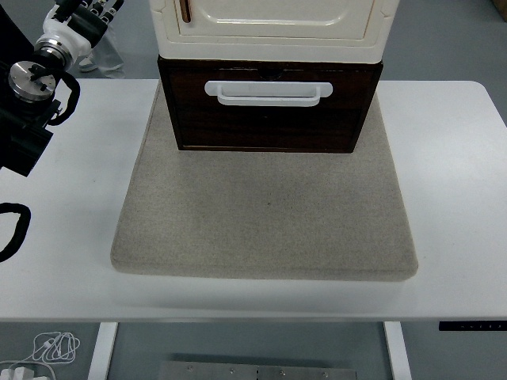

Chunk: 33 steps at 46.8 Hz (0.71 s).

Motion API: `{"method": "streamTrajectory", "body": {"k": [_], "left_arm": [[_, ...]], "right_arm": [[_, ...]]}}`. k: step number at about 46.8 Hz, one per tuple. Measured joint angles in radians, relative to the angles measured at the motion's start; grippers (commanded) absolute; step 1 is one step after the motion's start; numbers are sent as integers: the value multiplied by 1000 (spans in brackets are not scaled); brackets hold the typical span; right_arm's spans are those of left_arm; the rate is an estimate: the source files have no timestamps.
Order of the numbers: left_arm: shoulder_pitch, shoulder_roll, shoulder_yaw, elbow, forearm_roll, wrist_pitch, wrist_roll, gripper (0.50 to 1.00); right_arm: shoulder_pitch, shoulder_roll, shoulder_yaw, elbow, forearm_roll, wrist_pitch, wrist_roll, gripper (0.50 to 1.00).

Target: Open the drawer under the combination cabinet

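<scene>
A cream cabinet [273, 28] stands at the back middle of the table on top of a dark brown drawer unit [269, 119]. The drawer front carries a wide white handle [268, 92], and none of the drawer's inside shows. My left hand [83, 17] is up at the top left corner, well left of the cabinet and above the table, cut off by the picture's top edge. Its black forearm [32, 103] runs down along the left edge. Nothing touches the handle. My right arm is out of view.
Cabinet and drawer unit sit at the far end of a grey felt mat [265, 214] on the white table [451, 198]. A clear plastic bag [111, 59] lies behind the table's left corner. White cable [51, 346] lies on the floor below.
</scene>
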Motion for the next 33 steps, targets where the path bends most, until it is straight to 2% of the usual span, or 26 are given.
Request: {"method": "streamTrajectory", "body": {"k": [10, 24, 33], "left_arm": [[2, 0, -2, 1, -1, 0, 0, 1000], [1, 41, -18, 2, -5, -12, 0, 1000], [-1, 67, -5, -73, 22, -43, 3, 1000]], "right_arm": [[0, 0, 0, 0, 0, 0, 0, 926], [0, 0, 0, 0, 0, 0, 0, 926], [0, 0, 0, 0, 0, 0, 0, 926]]}}
